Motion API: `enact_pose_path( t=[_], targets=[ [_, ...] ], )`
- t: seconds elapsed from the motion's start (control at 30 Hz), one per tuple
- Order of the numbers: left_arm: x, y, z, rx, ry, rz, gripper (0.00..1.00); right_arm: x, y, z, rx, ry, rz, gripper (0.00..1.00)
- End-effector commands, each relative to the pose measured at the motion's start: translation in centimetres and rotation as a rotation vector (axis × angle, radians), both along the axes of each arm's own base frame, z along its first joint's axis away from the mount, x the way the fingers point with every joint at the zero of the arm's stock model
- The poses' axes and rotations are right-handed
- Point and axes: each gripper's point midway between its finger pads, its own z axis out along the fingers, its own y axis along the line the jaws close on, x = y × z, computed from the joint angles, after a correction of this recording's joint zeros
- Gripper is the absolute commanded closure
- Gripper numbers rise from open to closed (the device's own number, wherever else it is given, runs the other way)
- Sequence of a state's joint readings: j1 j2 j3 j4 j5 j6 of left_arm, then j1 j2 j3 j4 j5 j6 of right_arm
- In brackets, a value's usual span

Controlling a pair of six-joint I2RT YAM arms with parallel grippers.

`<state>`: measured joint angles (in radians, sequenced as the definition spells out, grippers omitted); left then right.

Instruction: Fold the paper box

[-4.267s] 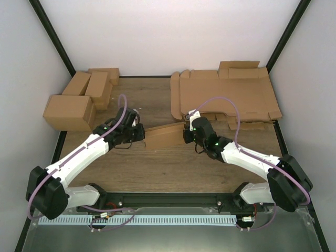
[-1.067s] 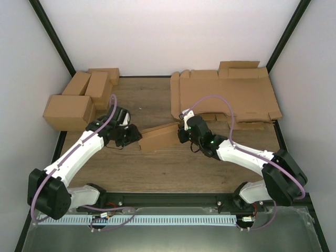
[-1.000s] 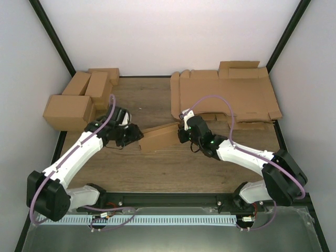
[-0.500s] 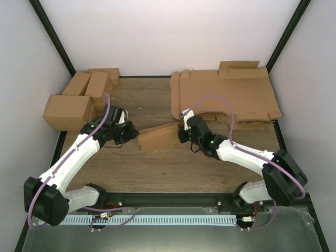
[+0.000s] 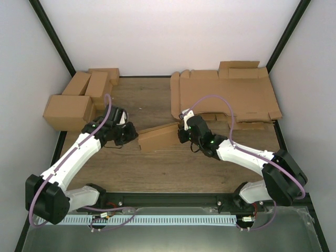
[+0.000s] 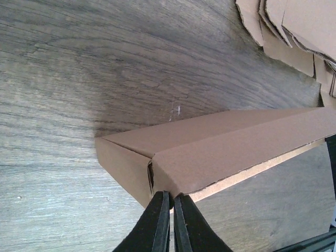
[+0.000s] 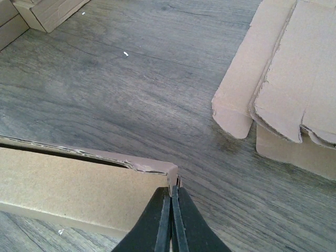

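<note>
The paper box point(image 5: 160, 137) is a long, part-folded brown cardboard piece lying across the middle of the table. My left gripper point(image 5: 134, 135) is at its left end. In the left wrist view the left gripper point(image 6: 171, 195) is shut, its tips pinching the lower corner edge of the paper box point(image 6: 236, 142) beside the folded end flap. My right gripper point(image 5: 181, 135) is at the right end. In the right wrist view the right gripper point(image 7: 171, 190) is shut on the corner flap of the paper box point(image 7: 68, 184), whose torn upper edge shows.
A pile of flat brown sheets point(image 5: 226, 97) lies at the back right, with its flaps point(image 7: 294, 79) close beyond the right gripper. Several finished boxes point(image 5: 79, 100) stand at the back left. White walls enclose the table.
The left gripper's jaws have closed at the box's left end, and the left arm has shifted slightly left. The right arm and the box's right end have also shifted slightly left.
</note>
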<state>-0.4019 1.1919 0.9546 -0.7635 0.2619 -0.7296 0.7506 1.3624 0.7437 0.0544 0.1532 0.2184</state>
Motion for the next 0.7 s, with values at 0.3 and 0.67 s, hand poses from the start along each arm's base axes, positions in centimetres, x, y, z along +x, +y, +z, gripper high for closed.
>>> enact_pose_path(
  t=[0.3, 0.67],
  targets=[
    [-2.4, 0.1, -2.2, -0.029, 0.092, -0.004, 0.96, -1.8, -1.7, -4.8, -0.144, 0.142, 0.002, 0.99],
    [-2.2, 1.2, -1.3, 0.092, 0.103, -0.054, 0.96, -1.8, -1.7, -5.0, -0.147, 0.144, 0.003, 0.99]
  ],
)
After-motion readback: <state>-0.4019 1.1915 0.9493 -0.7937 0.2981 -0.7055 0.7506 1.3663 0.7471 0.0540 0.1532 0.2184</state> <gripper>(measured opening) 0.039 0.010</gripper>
